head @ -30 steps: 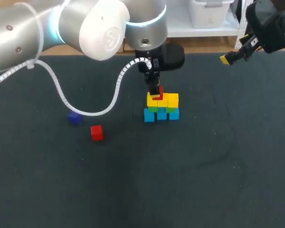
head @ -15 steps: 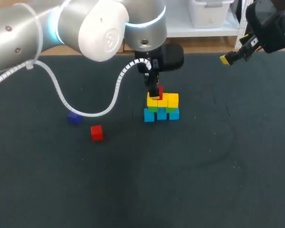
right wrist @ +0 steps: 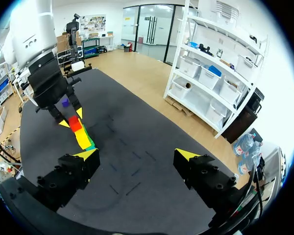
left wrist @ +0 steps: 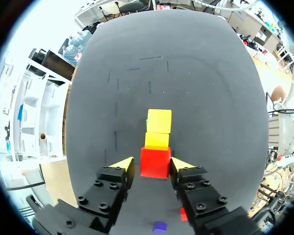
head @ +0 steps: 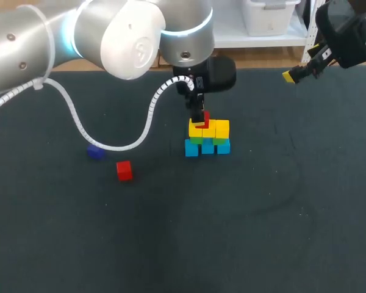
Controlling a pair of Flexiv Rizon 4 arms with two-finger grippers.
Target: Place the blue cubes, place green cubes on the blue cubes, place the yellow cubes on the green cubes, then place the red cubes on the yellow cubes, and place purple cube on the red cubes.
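While the left arm comes in from 9 o'clock and bends down over the stack, the left gripper point(head: 198, 116) points straight down, jaws narrow, pinching a red cube point(left wrist: 155, 161) that rests on the 9 o'clock end of the yellow cubes point(head: 216, 129). Green cubes point(head: 198, 140) and 3 blue cubes point(head: 207, 147) lie beneath. A loose red cube point(head: 124, 171) sits at the stack's 8 o'clock and the purple cube point(head: 96, 152) at its 9 o'clock. The right gripper point(right wrist: 137, 156) hangs at 2 o'clock, jaws wide.
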